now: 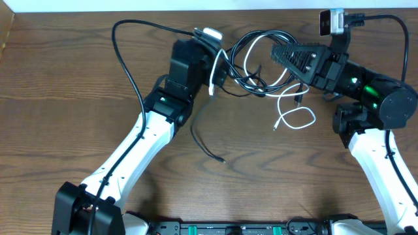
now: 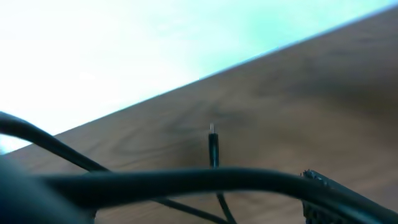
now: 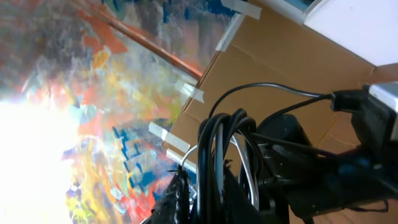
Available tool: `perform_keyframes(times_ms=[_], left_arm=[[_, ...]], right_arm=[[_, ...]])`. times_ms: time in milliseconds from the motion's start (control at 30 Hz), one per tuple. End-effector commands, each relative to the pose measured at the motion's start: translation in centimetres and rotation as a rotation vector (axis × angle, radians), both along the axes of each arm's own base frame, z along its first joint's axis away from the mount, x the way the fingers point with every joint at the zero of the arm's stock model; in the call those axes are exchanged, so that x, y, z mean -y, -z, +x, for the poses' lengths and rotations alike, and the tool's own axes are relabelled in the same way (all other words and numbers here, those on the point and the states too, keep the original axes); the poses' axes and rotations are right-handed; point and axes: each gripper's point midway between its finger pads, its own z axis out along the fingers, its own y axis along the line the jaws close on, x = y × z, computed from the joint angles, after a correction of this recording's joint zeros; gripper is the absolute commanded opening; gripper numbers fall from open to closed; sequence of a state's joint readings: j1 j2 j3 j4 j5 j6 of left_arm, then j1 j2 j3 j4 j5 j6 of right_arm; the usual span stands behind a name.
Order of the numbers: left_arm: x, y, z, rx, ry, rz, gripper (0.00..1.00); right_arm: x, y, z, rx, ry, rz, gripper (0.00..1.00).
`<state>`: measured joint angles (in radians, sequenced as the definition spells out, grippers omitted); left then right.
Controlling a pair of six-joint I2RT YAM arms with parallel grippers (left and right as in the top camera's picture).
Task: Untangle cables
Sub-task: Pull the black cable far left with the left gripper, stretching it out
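The cables (image 1: 261,65) sit knotted at the far middle of the table (image 1: 65,130), between the two arms; the black coil (image 3: 217,155) hangs bunched in the right gripper (image 1: 275,55), whose fingers are pinched together on it; the white cord (image 1: 294,119) threads through the black loops and trails a loose curl toward the near side; one black strand (image 1: 208,145) runs free beside the left arm. The left gripper (image 1: 218,68) is at the left edge of the bundle, fingers spread wide and, as far as I can tell, nothing clamped between them; its camera shows a blurred black cord across the front and a small plug (image 2: 212,146) beyond. The step in hand, I judge, is pulling the knot apart, with one side anchored and the other seeking a strand; the next move calls for the left fingers to close on a single cord, likely the white one, and draw it away without dragging the whole coil.
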<state>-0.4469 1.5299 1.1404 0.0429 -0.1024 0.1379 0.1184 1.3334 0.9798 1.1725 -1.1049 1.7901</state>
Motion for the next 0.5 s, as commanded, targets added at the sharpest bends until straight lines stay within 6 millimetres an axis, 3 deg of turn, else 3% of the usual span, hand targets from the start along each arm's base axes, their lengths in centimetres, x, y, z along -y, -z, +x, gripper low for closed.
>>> perform_keyframes(times_ms=[0, 200, 467], left_arm=[[-5.4, -1.1, 1.1, 0.061, -0.316, 0.06, 1.0], [-11.2, -2.6, 0.1, 0.137, -0.65, 0.157, 1.0], [-16.8, -4.4, -2.1, 0.199, -0.948, 0.277, 0.98]], right_arm=[[-0.1, -1.3, -1.3, 0.029, -0.019, 0.011, 0.01], [0.0, -1.3, -1.2, 0.029, -0.015, 0.012, 0.01], [1.4, -1.0, -0.2, 0.04, 0.034, -0.007, 0.01]])
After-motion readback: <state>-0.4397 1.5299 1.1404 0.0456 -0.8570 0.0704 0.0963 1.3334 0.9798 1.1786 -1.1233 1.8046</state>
